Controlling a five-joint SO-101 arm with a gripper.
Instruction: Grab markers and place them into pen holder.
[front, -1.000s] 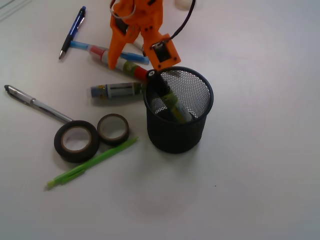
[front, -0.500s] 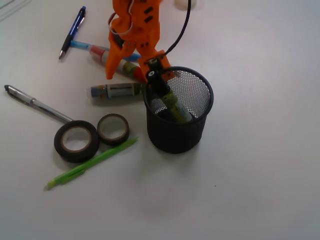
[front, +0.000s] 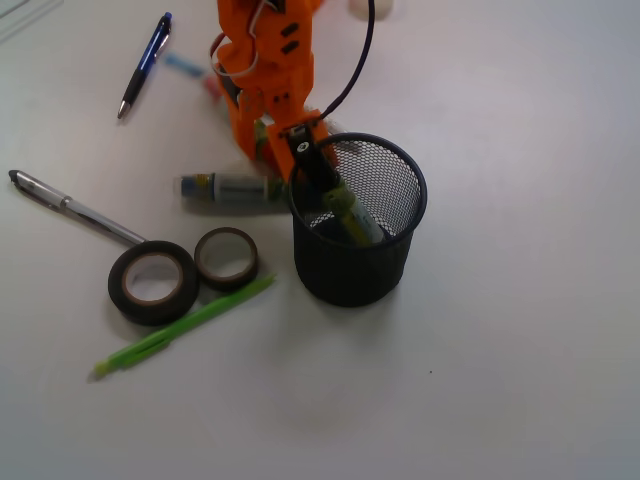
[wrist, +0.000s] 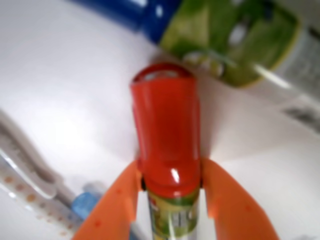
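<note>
My gripper is down on the table just left of the pen holder, a black wire-mesh cup. In the wrist view the gripper is shut on the red-capped marker, with both orange fingers against it just behind the cap. In the front view the gripper hides that marker. The black-capped marker leans inside the holder. The blue-capped marker lies flat on the table left of the holder, just ahead of the red cap in the wrist view.
A blue pen lies at the far left and a silver pen at the left. Two tape rolls and a lime-green pen lie in front. A clear thin pen lies beside the gripper.
The gripper has dropped onto the table and its jaws have gone from spread wide to closed around the red-capped marker. The thin light-blue pen behind it has shifted.
</note>
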